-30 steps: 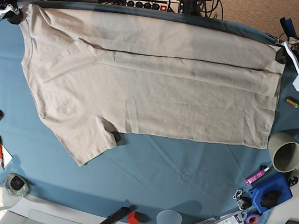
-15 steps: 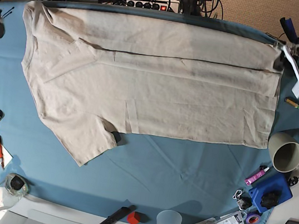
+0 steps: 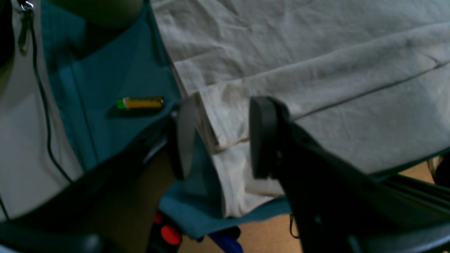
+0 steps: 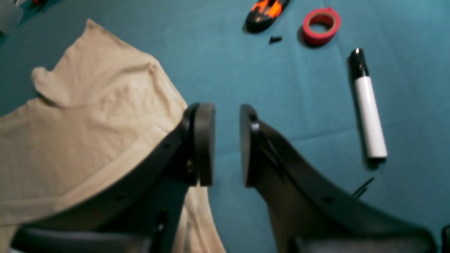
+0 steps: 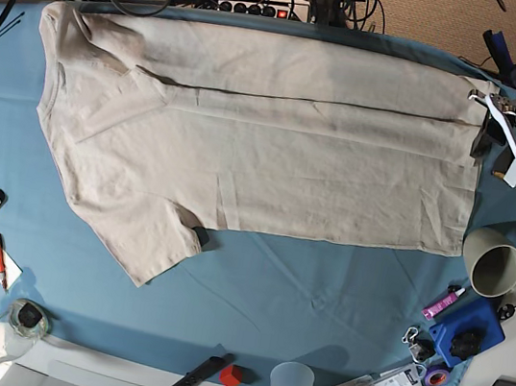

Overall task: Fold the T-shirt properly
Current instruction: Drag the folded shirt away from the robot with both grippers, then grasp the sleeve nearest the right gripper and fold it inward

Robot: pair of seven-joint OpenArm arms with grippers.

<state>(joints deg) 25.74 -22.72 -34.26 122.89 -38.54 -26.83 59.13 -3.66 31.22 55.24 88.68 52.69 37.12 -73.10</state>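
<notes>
The left pincer (image 3: 221,137) is seen parted, released, above the hem corner of the plain beige cotton T-shirt (image 5: 256,144). The right pincer (image 4: 227,144) is seen parted, empty, beside its sleeve. The T-shirt is spread across the far half of the blue-teal cloth-covered worktop (image 5: 320,299).
</notes>
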